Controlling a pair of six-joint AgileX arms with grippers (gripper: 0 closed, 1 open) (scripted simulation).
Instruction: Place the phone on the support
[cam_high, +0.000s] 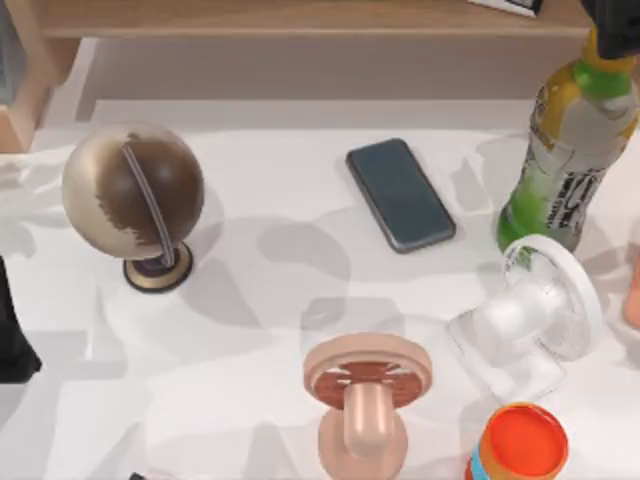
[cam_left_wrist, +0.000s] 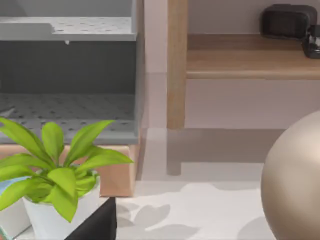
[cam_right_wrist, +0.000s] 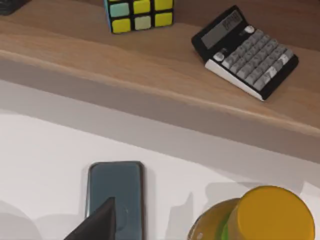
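Observation:
The phone (cam_high: 400, 193) is a flat dark slab with a glossy screen, lying face up on the white table right of centre toward the back. The support (cam_high: 365, 385) is a pink stand with a round ribbed head, at the front centre, well apart from the phone. My right arm (cam_high: 612, 15) hangs at the back right above the bottle. A dark part of my right gripper (cam_right_wrist: 100, 225) shows over the near end of the phone (cam_right_wrist: 116, 192), well above it. My left arm (cam_high: 12, 335) is parked at the left edge, and a dark tip of its gripper (cam_left_wrist: 100, 225) shows there.
A globe (cam_high: 132, 190) stands at the left. A green bottle with a yellow cap (cam_high: 565, 150) stands right of the phone. A white fan (cam_high: 535, 315) and an orange-lidded can (cam_high: 518, 445) sit at the front right. The wooden shelf (cam_right_wrist: 150, 65) behind carries a calculator (cam_right_wrist: 245, 50) and a colour cube (cam_right_wrist: 139, 12).

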